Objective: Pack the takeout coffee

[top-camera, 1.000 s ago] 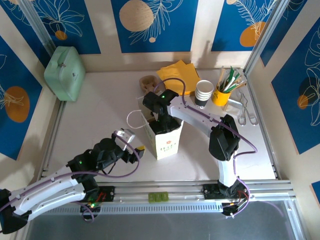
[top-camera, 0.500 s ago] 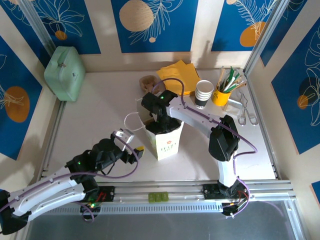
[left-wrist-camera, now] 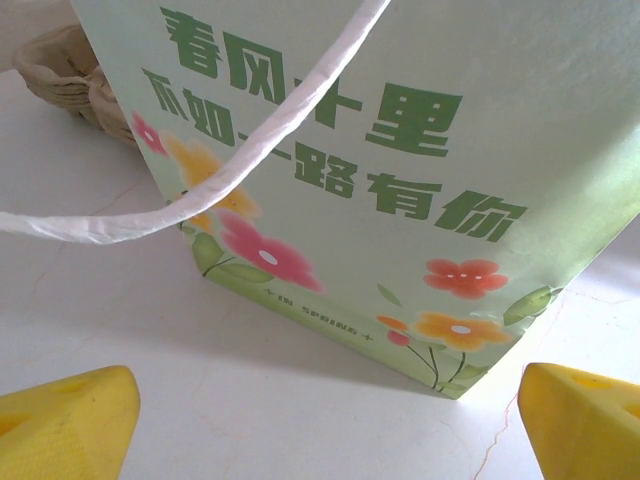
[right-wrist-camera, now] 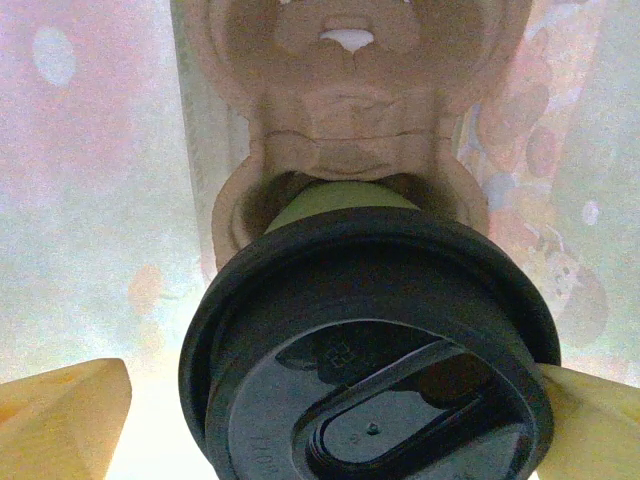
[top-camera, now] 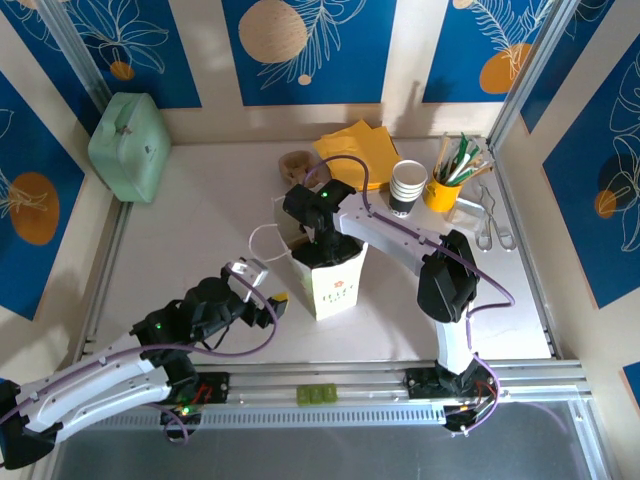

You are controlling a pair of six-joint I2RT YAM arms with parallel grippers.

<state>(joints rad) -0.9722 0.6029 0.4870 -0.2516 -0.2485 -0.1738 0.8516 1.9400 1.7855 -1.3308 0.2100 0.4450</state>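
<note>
The cup sits lidded in a pulp carrier inside the bag, mid-table. The right gripper straddles the lid, fingers wide, gripping nothing. The left gripper gapes beside the bag. The cup is probably light, crushable and spillable, so I'd grip its wall gently.

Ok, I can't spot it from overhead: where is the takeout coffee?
Right wrist view: the takeout coffee sits in a brown carrier inside the paper bag, centre of the top view, just under the open right end effector.

On the paper bag stand green Chinese characters: 春风十里, and below it 不如一路有你. Raised marks on the lid of the takeout coffee cannot be read.
</note>
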